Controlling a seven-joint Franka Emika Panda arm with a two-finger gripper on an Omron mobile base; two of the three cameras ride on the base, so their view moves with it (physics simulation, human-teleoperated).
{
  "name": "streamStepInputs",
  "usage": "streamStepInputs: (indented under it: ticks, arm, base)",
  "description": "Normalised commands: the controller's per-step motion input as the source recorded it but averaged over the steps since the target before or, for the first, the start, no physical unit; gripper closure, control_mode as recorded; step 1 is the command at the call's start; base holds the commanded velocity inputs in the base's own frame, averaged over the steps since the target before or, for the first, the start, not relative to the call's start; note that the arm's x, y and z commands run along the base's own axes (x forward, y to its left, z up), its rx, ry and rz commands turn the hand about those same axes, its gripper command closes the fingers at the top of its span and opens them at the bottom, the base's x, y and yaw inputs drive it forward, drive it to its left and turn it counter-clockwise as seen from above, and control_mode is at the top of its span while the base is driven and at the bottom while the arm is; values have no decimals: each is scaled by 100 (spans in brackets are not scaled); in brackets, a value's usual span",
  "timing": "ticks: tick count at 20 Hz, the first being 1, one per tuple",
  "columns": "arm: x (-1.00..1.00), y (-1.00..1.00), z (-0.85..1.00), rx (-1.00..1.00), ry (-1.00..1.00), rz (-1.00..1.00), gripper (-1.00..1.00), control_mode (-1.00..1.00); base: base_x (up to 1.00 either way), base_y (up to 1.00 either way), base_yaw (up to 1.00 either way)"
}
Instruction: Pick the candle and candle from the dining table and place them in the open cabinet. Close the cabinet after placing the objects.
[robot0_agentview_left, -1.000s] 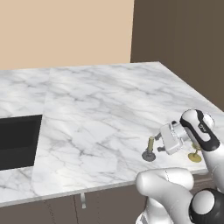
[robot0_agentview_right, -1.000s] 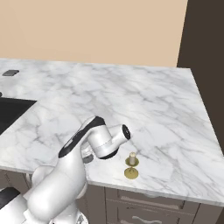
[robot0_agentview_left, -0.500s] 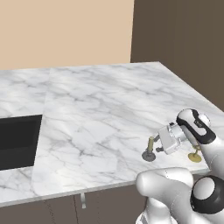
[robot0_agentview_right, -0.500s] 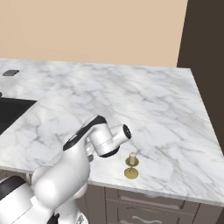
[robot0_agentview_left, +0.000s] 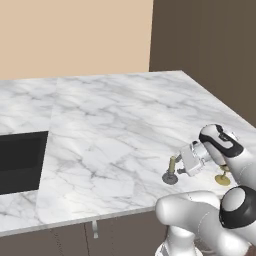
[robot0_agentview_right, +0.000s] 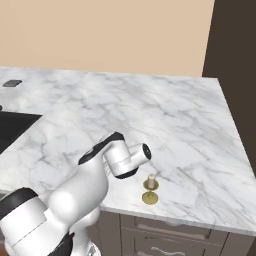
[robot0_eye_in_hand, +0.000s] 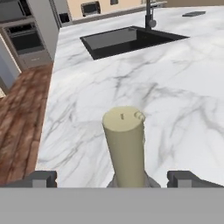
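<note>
The olive-beige candle (robot0_agentview_left: 172, 163) stands upright on its round dark grey dish near the front right edge of the white marble dining table (robot0_agentview_left: 115, 115). My gripper (robot0_agentview_left: 182, 165) is level with it, just to its right, pointing at it. In the hand view the olive candle (robot0_eye_in_hand: 125, 146) rises between the two spread fingertips of my gripper (robot0_eye_in_hand: 113, 179), which is open and touches nothing. The paler cream candle (robot0_agentview_right: 151, 182) stands on a golden dish close to the table's front edge, and shows in full to the right of my arm in the right base view. The open cabinet is out of view.
A black sink (robot0_agentview_left: 20, 160) is set into the marble at the left, with a dark faucet (robot0_eye_in_hand: 150, 15) behind it. A dark brown wall (robot0_agentview_left: 210, 45) rises behind the table's far right corner. Drawers (robot0_agentview_right: 175, 237) sit under the front edge.
My hand has crept a little to the left, closer to the olive candle. Its jaws stayed open, and both candles stand where they were.
</note>
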Motion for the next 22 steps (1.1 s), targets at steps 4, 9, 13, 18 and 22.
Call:
streamStepInputs:
  ticks: [4,9,13,18,22]
  arm:
    - [20,0,-11,0,0,0,-100,-100]
    - [17,1,-11,0,0,0,-100,-100]
    - [13,4,-11,0,0,0,-100,-100]
    - [5,11,-9,0,0,0,-100,-100]
    - [0,19,-10,0,0,0,-100,-100]
  base:
    - [0,0,0]
    - [0,0,0]
    - [0,0,0]
    - [0,0,0]
    - [0,0,0]
